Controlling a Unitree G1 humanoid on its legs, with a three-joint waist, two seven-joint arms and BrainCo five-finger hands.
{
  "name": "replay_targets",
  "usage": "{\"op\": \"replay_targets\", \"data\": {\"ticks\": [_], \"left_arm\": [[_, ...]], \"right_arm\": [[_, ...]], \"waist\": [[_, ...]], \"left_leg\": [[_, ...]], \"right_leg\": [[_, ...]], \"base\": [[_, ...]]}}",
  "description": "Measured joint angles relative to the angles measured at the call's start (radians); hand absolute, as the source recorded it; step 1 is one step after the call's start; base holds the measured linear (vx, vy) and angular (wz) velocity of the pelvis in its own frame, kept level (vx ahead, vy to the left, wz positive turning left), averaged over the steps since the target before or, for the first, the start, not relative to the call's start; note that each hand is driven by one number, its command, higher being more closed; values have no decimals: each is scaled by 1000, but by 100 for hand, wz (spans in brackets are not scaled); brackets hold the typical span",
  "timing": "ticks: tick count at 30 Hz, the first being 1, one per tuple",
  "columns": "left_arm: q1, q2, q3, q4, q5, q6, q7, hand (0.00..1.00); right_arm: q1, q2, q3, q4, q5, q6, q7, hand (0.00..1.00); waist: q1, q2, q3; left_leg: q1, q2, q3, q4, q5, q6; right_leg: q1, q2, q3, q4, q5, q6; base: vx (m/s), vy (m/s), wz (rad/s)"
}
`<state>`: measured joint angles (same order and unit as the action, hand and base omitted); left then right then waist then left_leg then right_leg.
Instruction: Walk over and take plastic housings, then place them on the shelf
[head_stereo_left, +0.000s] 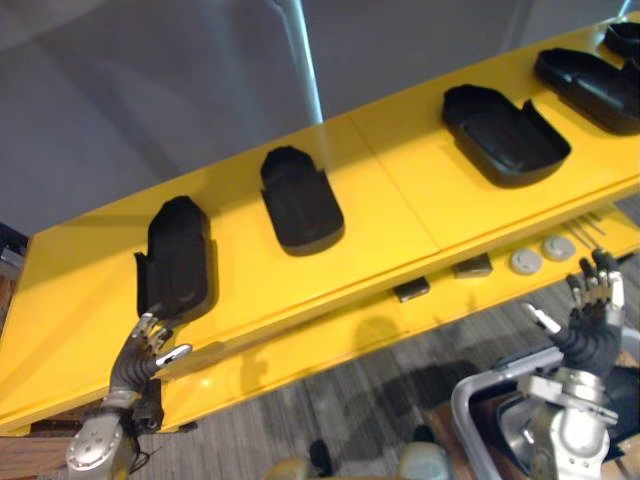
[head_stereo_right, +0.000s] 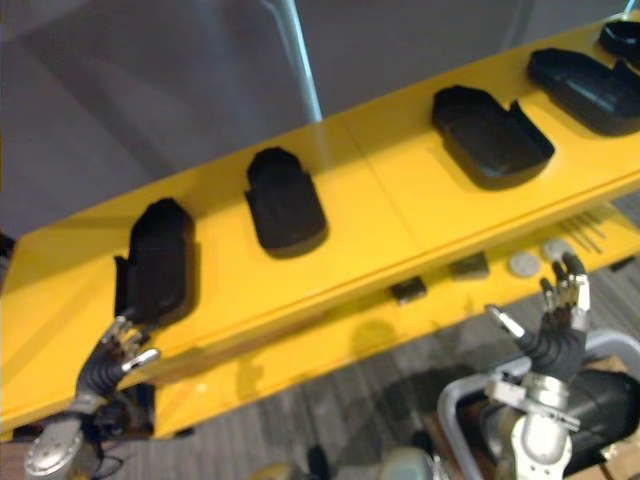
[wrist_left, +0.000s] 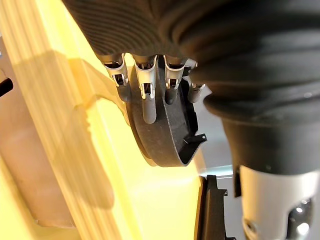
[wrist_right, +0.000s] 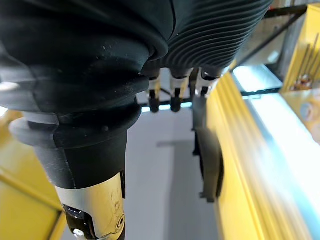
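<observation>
Several black plastic housings lie along the yellow shelf top (head_stereo_left: 400, 200). My left hand (head_stereo_left: 140, 355) reaches up from the lower left, open, its fingertips (wrist_left: 149, 105) resting on the near end of the leftmost housing (head_stereo_left: 180, 258), thumb held out to the side. A second housing (head_stereo_left: 300, 200) sits to its right, a third, hollow side up (head_stereo_left: 505, 133), further right, and a fourth (head_stereo_left: 590, 85) at the far right end. My right hand (head_stereo_left: 592, 325) is raised below the shelf's front edge at the lower right, open and empty.
On a lower yellow ledge lie two grey discs (head_stereo_left: 526, 261) and two small dark blocks (head_stereo_left: 411, 290). A metal-framed bin (head_stereo_left: 475, 400) stands on the grey carpet at the lower right. A grey wall rises behind the shelf.
</observation>
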<state>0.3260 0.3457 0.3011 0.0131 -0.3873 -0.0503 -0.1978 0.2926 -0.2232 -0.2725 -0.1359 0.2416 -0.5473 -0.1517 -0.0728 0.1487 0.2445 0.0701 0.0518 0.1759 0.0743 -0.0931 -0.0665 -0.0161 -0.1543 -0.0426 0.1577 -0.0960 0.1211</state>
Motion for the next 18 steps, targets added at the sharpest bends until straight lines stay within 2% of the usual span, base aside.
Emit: {"op": "replay_targets", "data": {"ticks": [7,18], "left_arm": [[-10,-11,-1,31,0,-9,32,0],[-12,-55,-3,49,0,-47,83,0]], "right_arm": [[0,0,0,0,0,0,20,0],[9,3,1,-19,-1,-3,20,0]], "waist": [[3,0,1],[-12,0,2]], "left_leg": [[14,0,26,-8,0,0],[22,1,38,-12,0,0]], "right_leg": [[-17,0,22,29,-12,-1],[-53,-2,41,100,-50,-5]], "base": [[-5,2,-7],[-2,-6,-4]]}}
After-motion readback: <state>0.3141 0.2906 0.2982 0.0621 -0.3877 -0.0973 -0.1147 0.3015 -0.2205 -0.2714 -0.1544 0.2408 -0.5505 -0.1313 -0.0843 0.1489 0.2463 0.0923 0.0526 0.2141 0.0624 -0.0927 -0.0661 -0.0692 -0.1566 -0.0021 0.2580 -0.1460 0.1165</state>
